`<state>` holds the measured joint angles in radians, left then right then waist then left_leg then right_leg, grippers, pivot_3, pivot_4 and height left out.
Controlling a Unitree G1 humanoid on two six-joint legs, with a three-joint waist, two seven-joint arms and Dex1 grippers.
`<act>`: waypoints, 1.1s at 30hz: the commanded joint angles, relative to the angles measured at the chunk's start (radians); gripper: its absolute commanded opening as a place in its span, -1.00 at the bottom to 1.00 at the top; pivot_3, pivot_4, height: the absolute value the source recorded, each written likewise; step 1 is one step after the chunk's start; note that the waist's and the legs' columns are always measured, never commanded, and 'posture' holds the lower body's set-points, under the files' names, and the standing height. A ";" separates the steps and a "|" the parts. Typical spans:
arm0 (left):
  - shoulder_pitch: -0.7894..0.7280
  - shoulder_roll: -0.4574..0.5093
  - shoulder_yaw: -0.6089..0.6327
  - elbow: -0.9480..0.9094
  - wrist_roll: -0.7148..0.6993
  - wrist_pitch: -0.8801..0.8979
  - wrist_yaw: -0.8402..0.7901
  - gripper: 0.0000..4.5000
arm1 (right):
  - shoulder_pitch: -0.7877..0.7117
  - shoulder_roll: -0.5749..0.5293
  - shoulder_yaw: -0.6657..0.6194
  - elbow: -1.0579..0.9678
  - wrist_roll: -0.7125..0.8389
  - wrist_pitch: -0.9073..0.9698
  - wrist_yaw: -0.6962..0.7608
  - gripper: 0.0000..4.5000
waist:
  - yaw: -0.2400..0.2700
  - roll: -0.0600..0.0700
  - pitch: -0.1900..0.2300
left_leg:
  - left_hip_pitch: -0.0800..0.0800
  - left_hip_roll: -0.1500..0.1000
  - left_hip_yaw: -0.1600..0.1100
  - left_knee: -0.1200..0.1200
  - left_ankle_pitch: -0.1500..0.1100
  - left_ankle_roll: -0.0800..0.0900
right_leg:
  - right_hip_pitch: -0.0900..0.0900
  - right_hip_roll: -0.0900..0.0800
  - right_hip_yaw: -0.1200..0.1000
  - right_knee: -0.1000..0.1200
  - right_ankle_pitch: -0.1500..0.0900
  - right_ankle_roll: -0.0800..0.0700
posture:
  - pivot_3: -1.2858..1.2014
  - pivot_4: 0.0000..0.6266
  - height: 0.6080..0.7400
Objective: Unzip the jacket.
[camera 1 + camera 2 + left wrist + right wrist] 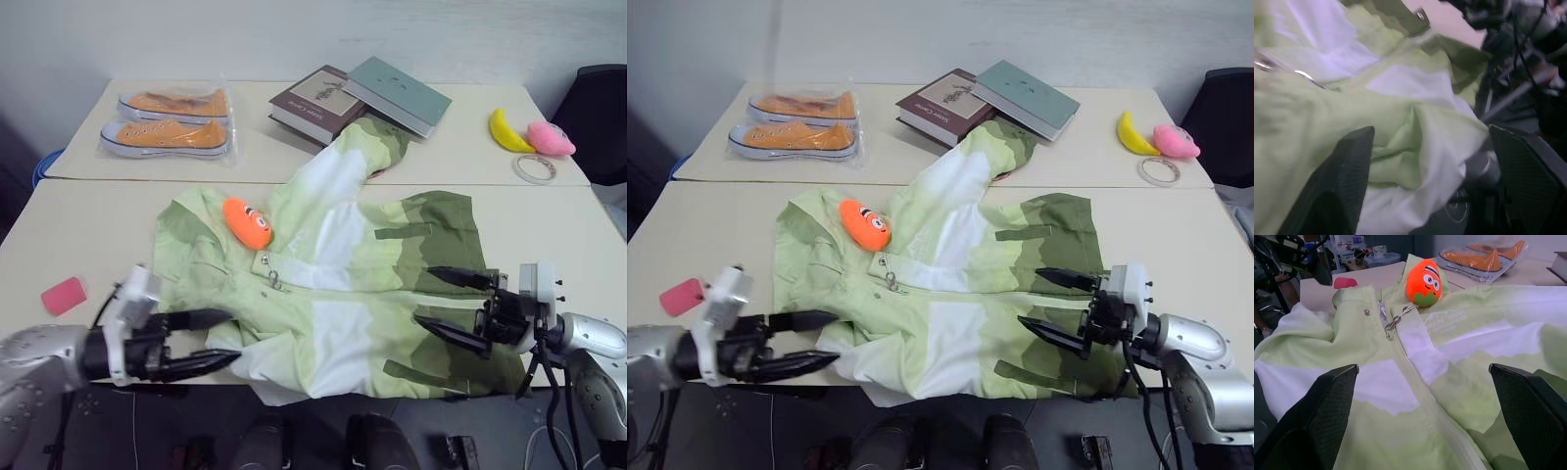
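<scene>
Flat on the near table (78, 220), the jacket (333, 294) lies spread with its front up, hood end toward the left, a sleeve hanging slightly over the near edge. Bands run pale green, white, olive; the olive part sits on the robot's right side. An orange charm (247, 222) rests on the upper left chest, linked by a small chain to the zipper pull (273, 281) just below it; the zipper line runs from there down toward the hem, seen clearly in the right wrist view. Left gripper (217, 338) hovers at the near left edge of the jacket, fingers spread wide, tips just at the sleeve fabric, nothing held; in its wrist view, bunched green-white cloth lies between the two fingers (1347, 171) but is not pinched. Right gripper (451, 304) hangs over the olive lower right panel, jaws wide apart, pointing inward toward the jacket's middle, holding nothing; whether its lower finger touches the cloth cannot be told. Zipper pull and charm sit between the two grippers, nearer the left, well apart from both. Pink block (64, 295) lies on the near table to the left of the jacket. On the far table: orange shoes (167, 122) in clear wrap, two books (358, 98), yellow and pink toys (532, 135), tape ring (535, 168).
</scene>
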<state>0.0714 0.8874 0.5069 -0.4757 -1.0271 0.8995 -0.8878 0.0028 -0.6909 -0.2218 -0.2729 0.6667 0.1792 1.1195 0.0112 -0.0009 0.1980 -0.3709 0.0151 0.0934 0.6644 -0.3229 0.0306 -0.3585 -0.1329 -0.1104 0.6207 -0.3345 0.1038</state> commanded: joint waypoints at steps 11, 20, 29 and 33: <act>-0.621 -0.397 -0.273 0.438 0.263 0.023 0.578 0.99 | -0.042 0.071 0.023 -0.056 -0.045 -0.053 -0.064 1.00 | 0.010 -0.005 0.000 | -0.003 -0.004 0.003 0.001 0.002 0.002 | -0.002 0.003 -0.001 0.004 0.002 0.003 | 0.03 -0.52 1.00; -0.674 -0.421 -0.366 0.473 0.324 -0.011 0.440 0.15 | 0.014 0.086 0.012 -0.123 -0.050 -0.056 -0.124 1.00 | 0.011 -0.006 0.000 | -0.004 -0.002 0.003 0.002 0.005 -0.001 | -0.002 0.006 0.000 0.003 0.002 0.003 | 0.03 -0.52 1.00; -0.609 -0.372 -0.622 0.288 0.462 -0.371 -0.045 -0.99 | 0.061 0.037 -0.053 -0.162 -0.018 -0.016 -0.138 1.00 | 0.013 -0.006 0.000 | -0.004 -0.003 0.003 0.000 0.005 -0.002 | -0.003 0.006 0.000 0.002 0.002 0.003 | 0.03 -0.52 1.00; -0.589 -0.392 -0.745 0.342 0.586 -0.503 -0.111 -0.68 | 0.046 0.017 -0.025 -0.157 -0.044 -0.002 -0.136 1.00 | 0.011 -0.006 0.000 | -0.003 -0.002 0.004 0.000 0.006 -0.001 | -0.002 0.008 0.001 0.000 0.002 0.003 | 0.03 -0.52 1.00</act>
<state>-0.5097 0.4894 -0.2253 -0.1286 -0.4699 0.4383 -0.9729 0.0569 -0.6625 -0.2421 -0.4005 0.6295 0.1954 0.9819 0.0227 -0.0068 0.1983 -0.3740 0.0135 0.0974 0.6652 -0.3169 0.0294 -0.3609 -0.1255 -0.1092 0.6205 -0.3327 0.1072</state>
